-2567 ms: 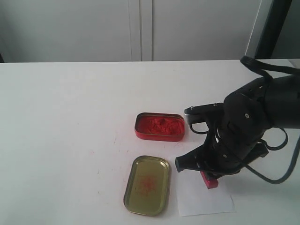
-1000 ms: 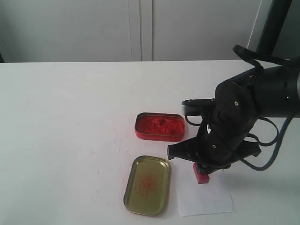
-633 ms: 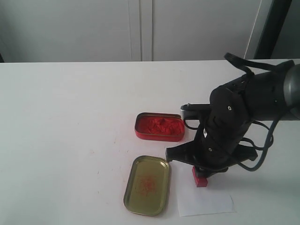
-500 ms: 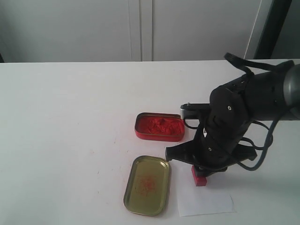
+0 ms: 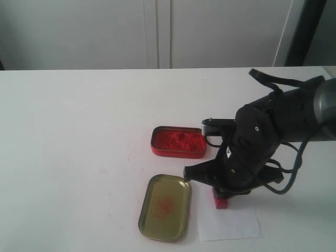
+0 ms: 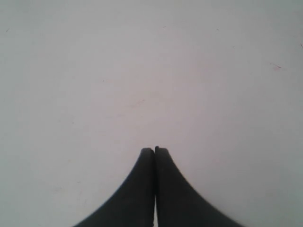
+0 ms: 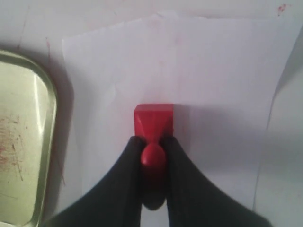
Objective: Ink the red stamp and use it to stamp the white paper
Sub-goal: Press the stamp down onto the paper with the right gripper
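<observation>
My right gripper (image 7: 152,142) is shut on the stubby handle of the red stamp (image 7: 154,124), whose square base faces down over the white paper (image 7: 208,80). In the exterior view the red stamp (image 5: 220,199) sits a little left of the paper's (image 5: 229,224) middle under the right arm; I cannot tell whether it touches the sheet. The right gripper (image 5: 224,190) is mostly hidden by its own arm there. My left gripper (image 6: 154,150) is shut on nothing over bare white table and does not show in the exterior view.
The open red tin of ink paste (image 5: 179,142) stands just beyond the stamp. The gold lid with red smears (image 5: 165,207) lies left of the paper, its rim (image 7: 47,118) close to the sheet's edge. The white table (image 5: 73,131) extends to the left.
The right arm has carried the red stamp leftward and lower, from over the paper's middle to a little left of it. Tin, lid and paper stay put.
</observation>
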Robot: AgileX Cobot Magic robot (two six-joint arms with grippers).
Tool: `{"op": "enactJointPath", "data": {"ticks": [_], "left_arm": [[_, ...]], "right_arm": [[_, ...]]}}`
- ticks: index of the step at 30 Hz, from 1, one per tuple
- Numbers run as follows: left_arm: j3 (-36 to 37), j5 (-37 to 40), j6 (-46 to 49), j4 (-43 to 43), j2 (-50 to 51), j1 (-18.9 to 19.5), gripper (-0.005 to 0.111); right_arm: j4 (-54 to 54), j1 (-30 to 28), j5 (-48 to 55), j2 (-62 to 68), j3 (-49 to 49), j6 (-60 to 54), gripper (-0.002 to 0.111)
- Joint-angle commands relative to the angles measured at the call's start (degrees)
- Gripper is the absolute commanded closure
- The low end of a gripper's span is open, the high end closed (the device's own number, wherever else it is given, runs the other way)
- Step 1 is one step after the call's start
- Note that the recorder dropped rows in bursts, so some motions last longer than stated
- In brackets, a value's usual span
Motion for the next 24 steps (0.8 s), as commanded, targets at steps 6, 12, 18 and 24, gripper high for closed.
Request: {"op": "enactJointPath", "data": {"ticks": [6, 12, 18, 24], "left_arm": [[0.6, 0.8, -0.1, 0.0, -0.2, 0.0, 0.107], [0.6, 0.8, -0.1, 0.0, -0.2, 0.0, 0.107], [0.6, 0.8, -0.1, 0.0, -0.2, 0.0, 0.107], [0.6, 0.8, -0.1, 0.0, -0.2, 0.0, 0.107]], "right_arm": [[-0.6, -0.3, 0.0, 9.2, 3.3, -1.9, 0.108], [-0.6, -0.3, 0.0, 10.5, 3.3, -1.9, 0.108], [-0.7, -0.3, -0.5, 10.7, 3.3, -2.4, 0.108], [-0.9, -0.3, -0.5, 10.7, 3.3, -1.9, 0.108]]}}
